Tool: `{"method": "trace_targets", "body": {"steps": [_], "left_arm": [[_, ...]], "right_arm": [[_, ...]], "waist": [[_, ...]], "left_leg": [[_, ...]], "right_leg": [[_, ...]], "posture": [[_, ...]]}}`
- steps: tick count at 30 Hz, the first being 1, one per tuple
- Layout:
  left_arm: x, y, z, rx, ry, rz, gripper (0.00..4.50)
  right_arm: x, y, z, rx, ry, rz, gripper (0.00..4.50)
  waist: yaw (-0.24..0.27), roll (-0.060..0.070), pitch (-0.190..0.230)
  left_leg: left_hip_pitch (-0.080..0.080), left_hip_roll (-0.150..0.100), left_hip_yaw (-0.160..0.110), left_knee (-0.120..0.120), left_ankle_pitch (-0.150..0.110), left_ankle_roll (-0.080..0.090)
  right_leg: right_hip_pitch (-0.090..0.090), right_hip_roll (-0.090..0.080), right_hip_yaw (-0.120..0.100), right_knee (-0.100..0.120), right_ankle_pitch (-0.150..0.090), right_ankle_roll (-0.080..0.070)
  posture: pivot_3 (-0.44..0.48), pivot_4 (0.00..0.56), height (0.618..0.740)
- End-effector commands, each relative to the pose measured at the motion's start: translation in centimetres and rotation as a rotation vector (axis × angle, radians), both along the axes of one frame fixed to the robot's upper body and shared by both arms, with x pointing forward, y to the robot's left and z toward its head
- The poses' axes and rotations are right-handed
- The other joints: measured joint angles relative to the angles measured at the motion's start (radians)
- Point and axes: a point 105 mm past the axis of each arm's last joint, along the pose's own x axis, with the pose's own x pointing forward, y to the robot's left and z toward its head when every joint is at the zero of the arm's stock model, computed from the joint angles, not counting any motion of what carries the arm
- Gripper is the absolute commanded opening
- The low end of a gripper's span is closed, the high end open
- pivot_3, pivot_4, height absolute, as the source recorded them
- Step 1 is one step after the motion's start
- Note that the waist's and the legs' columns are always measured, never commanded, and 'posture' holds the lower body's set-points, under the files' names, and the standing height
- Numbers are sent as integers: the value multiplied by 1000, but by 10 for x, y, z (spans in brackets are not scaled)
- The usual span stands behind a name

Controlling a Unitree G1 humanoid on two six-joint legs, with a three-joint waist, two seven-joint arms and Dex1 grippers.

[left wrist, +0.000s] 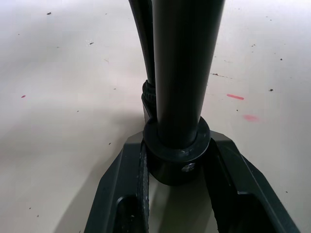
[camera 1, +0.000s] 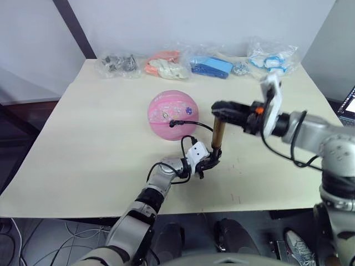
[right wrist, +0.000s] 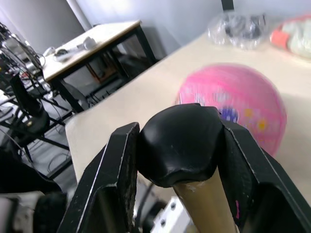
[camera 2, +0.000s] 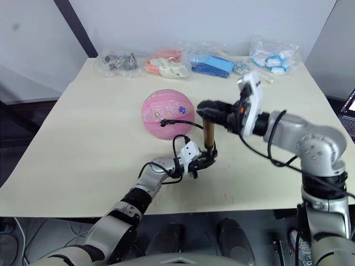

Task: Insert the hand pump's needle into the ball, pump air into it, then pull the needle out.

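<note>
Left eye view: the ball (camera 1: 172,114) rests mid-table, light and likely to roll. The left gripper (camera 1: 209,163) clamps the base of the upright, rigid hand pump (camera 1: 218,134); the right gripper (camera 1: 222,108) pinches its handle, a sound hold.

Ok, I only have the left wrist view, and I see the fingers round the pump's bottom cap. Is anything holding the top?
Observer: Yes. The right gripper is shut on the black handle of the hand pump, which stands upright on the table.
Operator: And where is the ball?
Observer: The ball rests on the table beyond the pump, toward the robot's left, apart from the barrel.
Operator: Does the hose reach it?
Observer: The hose arcs from the pump's base to the ball's near side and its tip touches the surface. I cannot tell how deep it goes.
</note>
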Motion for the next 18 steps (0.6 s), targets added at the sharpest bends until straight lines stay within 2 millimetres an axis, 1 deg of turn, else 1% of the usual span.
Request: {"method": "trace_targets", "body": {"steps": [1, 4, 7, 9, 11, 12, 14, 16, 18], "left_arm": [[-16, 22, -40, 103, 154, 40, 1063], [-16, 22, -40, 102, 154, 40, 1063], [-16, 22, -39, 101, 154, 40, 1063], [-16, 22, -39, 101, 154, 41, 1063], [-17, 23, -39, 101, 154, 43, 1063], [-17, 23, -40, 101, 155, 44, 1063], [-17, 23, -40, 102, 155, 45, 1063], [-18, 24, -41, 102, 158, 47, 1063], [-19, 24, -42, 103, 161, 47, 1063]], "right_arm": [[-6, 10, -66, -105, 174, 40, 1777], [-4, 14, -91, -119, 214, 38, 1777], [-5, 19, -106, -125, 240, 43, 1777], [-7, 22, -111, -128, 249, 54, 1777], [-9, 20, -106, -117, 240, 59, 1777], [-6, 18, -97, -97, 226, 49, 1777], [-3, 15, -88, -75, 211, 37, 1777], [4, 6, -50, -40, 122, 20, 1777], [5, 1, -18, -11, 52, 21, 1777]], "waist": [[-1, -1, -1], [-3, -2, -2], [-3, -3, -4], [-4, -3, -5], [-5, -4, -6], [-5, -4, -6], [-5, -4, -6], [-4, -4, -6], [-4, -3, -3]], "left_leg": [[4, 0, 1, -1, 0, 0], [5, 0, 1, -1, 0, 0], [6, 1, 0, -2, 0, 0], [6, 1, 0, -2, 0, 0], [6, 1, 0, -2, 0, 0], [6, 1, 0, -2, 0, 0], [6, 1, 0, -2, 0, 0], [5, 1, 0, -2, 0, 0], [4, 0, 0, -2, 0, 0]], "right_leg": [[3, 0, 1, -1, 0, 0], [4, 0, 1, -1, 0, 0], [4, 1, 0, -1, 0, 0], [4, 1, 1, -1, 0, 0], [4, 1, 1, -1, 0, 0], [4, 1, 1, -1, 0, 0], [3, 1, 1, -1, 0, 0], [3, 1, 1, -1, 0, 0], [2, 0, 1, -1, 0, 0]], "posture": [[0, 150, 740], [0, 150, 740], [0, 150, 740], [0, 150, 740], [0, 150, 740], [0, 150, 740], [0, 150, 740], [0, 150, 740], [0, 150, 740]]}}
